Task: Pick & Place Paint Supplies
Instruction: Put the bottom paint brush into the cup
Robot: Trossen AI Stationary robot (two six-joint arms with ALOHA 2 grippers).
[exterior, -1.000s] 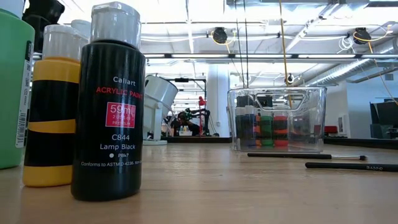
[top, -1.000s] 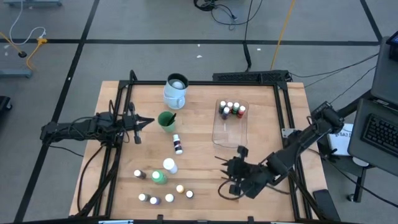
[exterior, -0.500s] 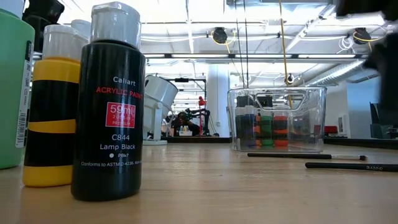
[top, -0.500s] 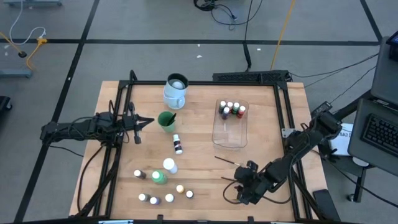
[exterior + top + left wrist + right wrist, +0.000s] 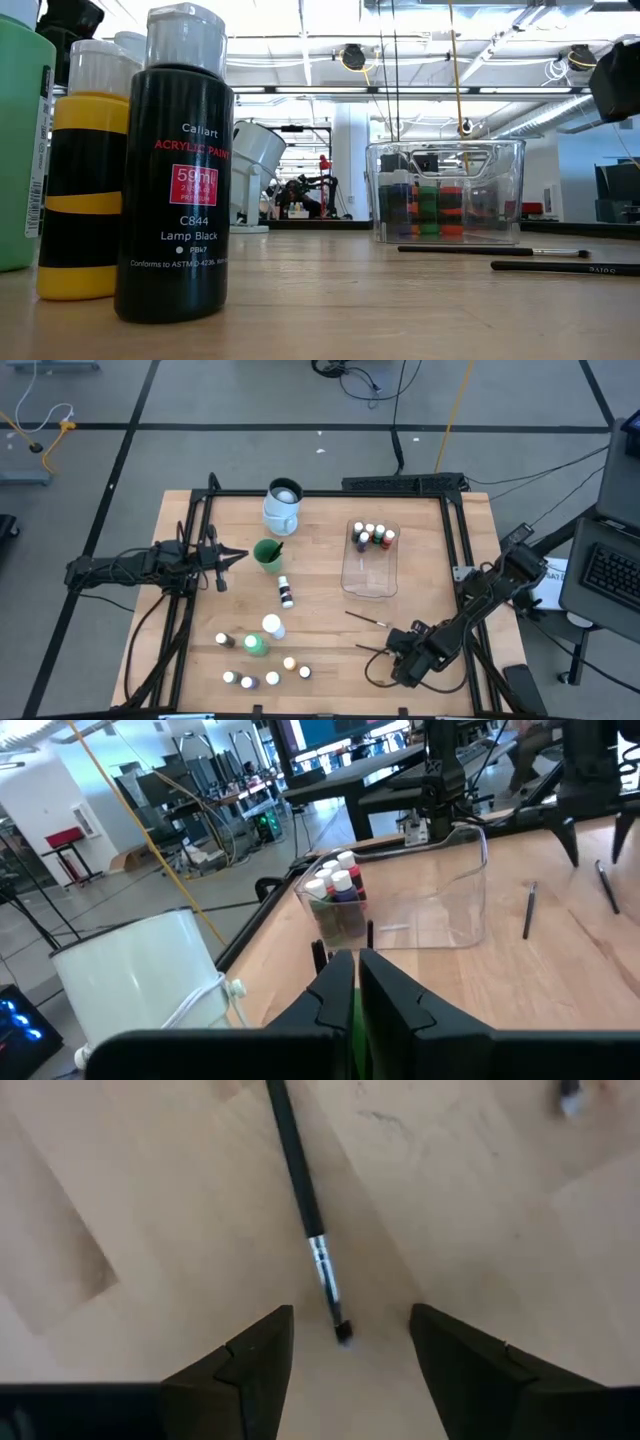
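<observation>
The right gripper point(image 5: 340, 1370), having just shifted nearer the front edge, is hanging released over a brush point(image 5: 305, 1210), ready for picking; the left gripper point(image 5: 355, 982) is waiting clenched.

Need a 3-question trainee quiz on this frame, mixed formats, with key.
1. True or false: the right hand is closed on a brush.
2. Where do the bottles already put away stand? A) white mug B) clear tub C) green cup
3. Fill in: the left hand waits beside the green ___.

Key: 1 false, it is open above the brush; 2 B; 3 cup.
</observation>
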